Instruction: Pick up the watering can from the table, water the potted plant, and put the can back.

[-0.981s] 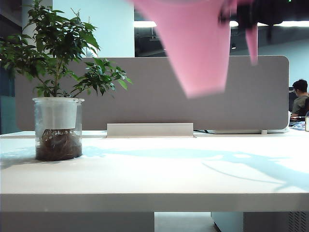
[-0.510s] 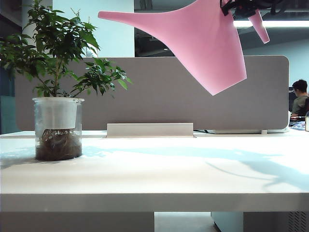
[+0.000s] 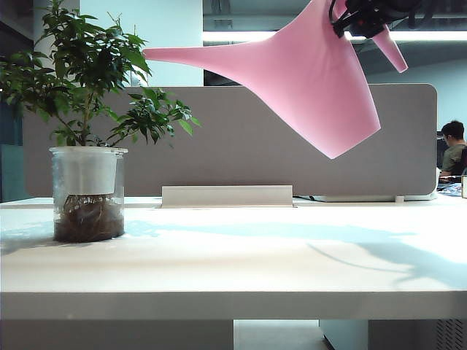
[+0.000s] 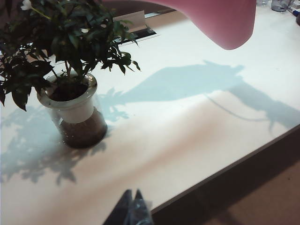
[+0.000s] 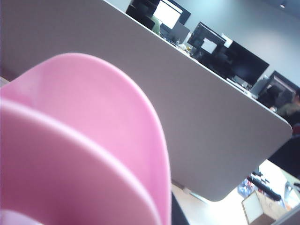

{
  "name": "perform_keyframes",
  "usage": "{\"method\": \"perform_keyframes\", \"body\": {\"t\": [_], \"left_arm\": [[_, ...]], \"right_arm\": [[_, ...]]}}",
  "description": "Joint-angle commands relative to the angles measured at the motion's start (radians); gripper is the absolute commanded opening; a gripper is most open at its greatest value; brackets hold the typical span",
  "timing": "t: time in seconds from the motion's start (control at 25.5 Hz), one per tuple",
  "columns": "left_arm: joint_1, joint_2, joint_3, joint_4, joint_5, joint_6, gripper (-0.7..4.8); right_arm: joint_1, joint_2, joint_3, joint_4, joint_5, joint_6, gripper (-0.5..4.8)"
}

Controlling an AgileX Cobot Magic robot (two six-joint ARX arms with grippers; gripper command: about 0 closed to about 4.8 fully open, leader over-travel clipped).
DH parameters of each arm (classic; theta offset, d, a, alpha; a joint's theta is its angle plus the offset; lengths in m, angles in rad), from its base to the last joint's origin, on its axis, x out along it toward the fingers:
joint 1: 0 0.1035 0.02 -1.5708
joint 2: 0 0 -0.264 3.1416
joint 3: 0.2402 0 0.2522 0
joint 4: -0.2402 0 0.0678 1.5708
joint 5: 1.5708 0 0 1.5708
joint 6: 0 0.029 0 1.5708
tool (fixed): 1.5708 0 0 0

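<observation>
The pink watering can (image 3: 314,80) hangs high over the table (image 3: 233,270), tipped so that its long spout runs about level to the left. The spout tip (image 3: 149,53) ends at the upper right leaves of the potted plant (image 3: 87,95). My right gripper (image 3: 361,18) is shut on the can's handle at the top right. In the right wrist view the can (image 5: 84,140) hides the fingers. The left wrist view shows the plant (image 4: 70,42), the can's base (image 4: 220,18) and my left gripper (image 4: 131,196), shut and empty near the table's front edge.
A grey partition panel (image 3: 241,146) stands along the back of the table, with a low white cable box (image 3: 226,195) at its foot. A seated person (image 3: 452,149) is behind at the far right. The can's shadow (image 4: 187,82) lies on the table.
The right gripper has rolled the watering can: its base swung right, and the spout came down to level, reaching left to the plant's leaves. The left gripper has not moved.
</observation>
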Motion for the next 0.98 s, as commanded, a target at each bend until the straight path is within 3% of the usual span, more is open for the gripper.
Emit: {"method": "perform_keyframes", "body": {"t": [0.04,0.59,0.98], "left_arm": [[-0.001,0.0,0.003,0.013,0.004,0.003,-0.05],[-0.001,0.0,0.003,0.013,0.004,0.003,-0.05],[-0.001,-0.001,0.003,0.013,0.004,0.003,-0.05]], "right_arm": [[0.015,-0.011,0.015,0.061,-0.019,-0.052,-0.03],[0.13,0.008,0.017,0.116,-0.015,-0.281,-0.03],[0.145,0.087,0.12,0.11,0.041,-0.282,-0.03]]}}
